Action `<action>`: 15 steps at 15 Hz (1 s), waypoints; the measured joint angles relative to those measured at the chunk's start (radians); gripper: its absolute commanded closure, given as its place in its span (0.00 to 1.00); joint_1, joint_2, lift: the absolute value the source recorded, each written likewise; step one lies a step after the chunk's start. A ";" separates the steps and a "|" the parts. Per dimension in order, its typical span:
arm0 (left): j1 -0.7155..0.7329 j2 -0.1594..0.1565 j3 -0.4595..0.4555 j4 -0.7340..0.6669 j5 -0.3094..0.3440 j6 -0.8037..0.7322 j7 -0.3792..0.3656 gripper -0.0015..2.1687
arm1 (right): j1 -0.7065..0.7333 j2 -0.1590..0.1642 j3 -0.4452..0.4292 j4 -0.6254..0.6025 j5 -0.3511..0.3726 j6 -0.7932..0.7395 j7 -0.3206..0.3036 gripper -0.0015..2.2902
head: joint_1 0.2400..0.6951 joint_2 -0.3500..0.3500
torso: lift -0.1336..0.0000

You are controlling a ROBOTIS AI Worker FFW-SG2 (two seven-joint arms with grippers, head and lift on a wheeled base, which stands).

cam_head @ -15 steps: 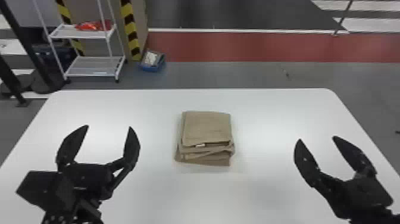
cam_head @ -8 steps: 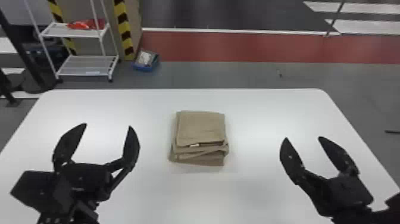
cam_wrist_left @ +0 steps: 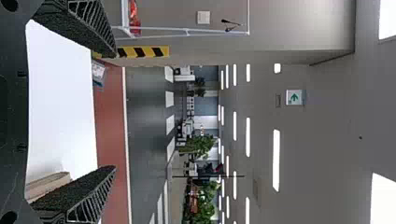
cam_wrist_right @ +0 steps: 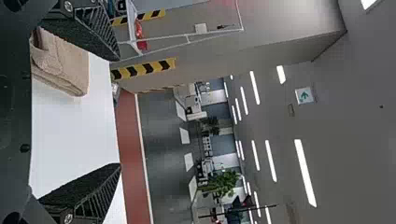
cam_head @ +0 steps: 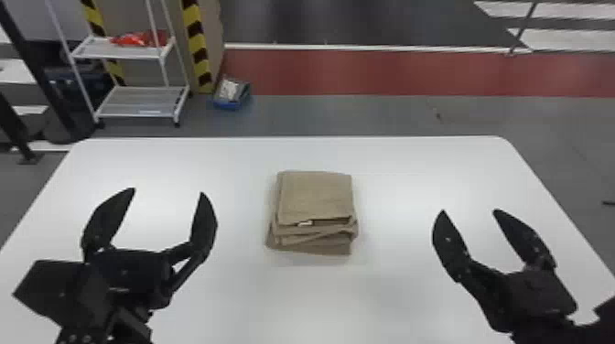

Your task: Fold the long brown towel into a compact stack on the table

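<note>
Folded into a layered, roughly square stack, the brown towel (cam_head: 315,196) lies near the middle of the white table, a small pale tag at its near side. My left gripper (cam_head: 167,192) is open to the left of the stack, and my right gripper (cam_head: 469,212) is open to its right, neither touching it. In the left wrist view, the spread left gripper (cam_wrist_left: 116,111) has part of the towel (cam_wrist_left: 49,183) beside one finger. In the right wrist view, the towel (cam_wrist_right: 63,63) shows beside one finger of the spread right gripper (cam_wrist_right: 120,112).
The white table (cam_head: 412,169) has its far edge beyond the stack. Past it, at the back left, stand a white wire shelf (cam_head: 142,100) holding a red item and a blue box (cam_head: 231,94) on the floor.
The head view has shifted slightly, so the table and towel sit a little farther left in it. The right gripper also appears farther left, nearer the towel. Both grippers stay open.
</note>
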 measured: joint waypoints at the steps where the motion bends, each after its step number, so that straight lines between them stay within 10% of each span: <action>1: 0.001 0.000 0.001 0.000 0.001 -0.001 0.000 0.01 | -0.001 0.000 0.001 0.001 0.001 0.000 0.000 0.04 | 1.00 0.47 | 0.10; 15: 0.000 0.004 0.006 0.000 0.003 0.002 0.000 0.01 | -0.005 0.000 0.007 -0.002 0.004 0.009 0.000 0.04 | 1.00 0.49 | 0.10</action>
